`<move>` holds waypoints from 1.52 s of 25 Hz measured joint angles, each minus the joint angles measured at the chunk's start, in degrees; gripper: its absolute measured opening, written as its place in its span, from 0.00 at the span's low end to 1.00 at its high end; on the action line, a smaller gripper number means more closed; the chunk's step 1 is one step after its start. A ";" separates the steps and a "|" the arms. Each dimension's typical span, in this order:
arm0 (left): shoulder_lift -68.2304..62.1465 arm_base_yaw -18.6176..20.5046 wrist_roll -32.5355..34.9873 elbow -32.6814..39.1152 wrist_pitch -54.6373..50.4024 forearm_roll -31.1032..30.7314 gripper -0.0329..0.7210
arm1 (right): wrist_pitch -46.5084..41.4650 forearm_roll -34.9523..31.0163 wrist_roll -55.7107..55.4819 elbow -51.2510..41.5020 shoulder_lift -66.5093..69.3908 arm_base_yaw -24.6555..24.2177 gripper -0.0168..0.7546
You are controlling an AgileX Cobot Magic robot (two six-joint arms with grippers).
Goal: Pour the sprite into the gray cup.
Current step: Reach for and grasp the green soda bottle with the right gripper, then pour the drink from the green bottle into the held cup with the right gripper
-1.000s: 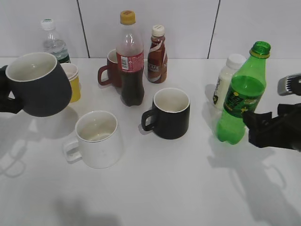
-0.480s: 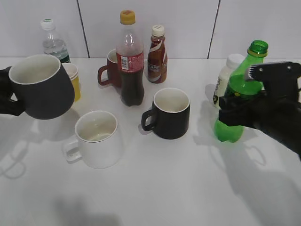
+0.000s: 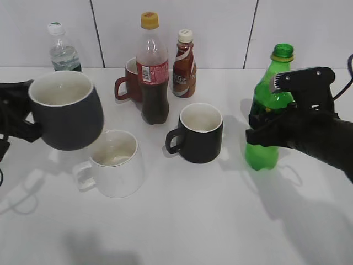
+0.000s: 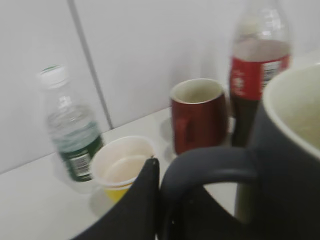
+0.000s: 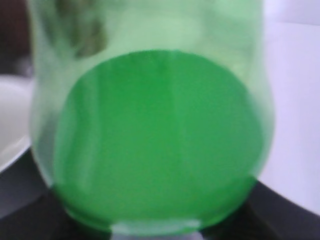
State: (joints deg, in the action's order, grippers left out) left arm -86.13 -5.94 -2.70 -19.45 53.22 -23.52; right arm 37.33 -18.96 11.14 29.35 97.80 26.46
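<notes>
The sprite, a tall green bottle with no cap, is held upright on the table at the right. My right gripper is shut on its middle. The bottle fills the right wrist view. The gray cup, a rounded dark mug with a white inside, hangs in the air at the left, above the white mug. My left gripper is shut on its loop handle. The cup's rim faces up and it looks empty.
A white mug and a black mug stand in the middle. Behind them are a cola bottle, a dark red mug, a brown coffee bottle and a water bottle. A yellow paper cup shows in the left wrist view.
My left gripper has carried the gray cup to the right and a little down. My right gripper has closed on the sprite and moved it left.
</notes>
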 joint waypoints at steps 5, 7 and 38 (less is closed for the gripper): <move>6.13 -9.68 -0.57 -5.18 -16.50 0.15 0.11 | -16.39 0.71 9.77 1.88 -8.95 0.05 0.54; 6.90 -13.80 -1.31 -7.65 -22.11 0.26 0.11 | -22.60 0.83 14.31 4.47 -11.69 0.05 0.54; 6.37 -33.41 -2.13 -23.12 -40.39 6.89 0.11 | -38.93 39.77 32.56 21.52 -14.71 2.71 0.54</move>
State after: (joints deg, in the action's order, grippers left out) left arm -79.76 -39.35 -4.83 -42.57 12.83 -16.62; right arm -1.59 20.81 43.71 50.87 83.09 29.17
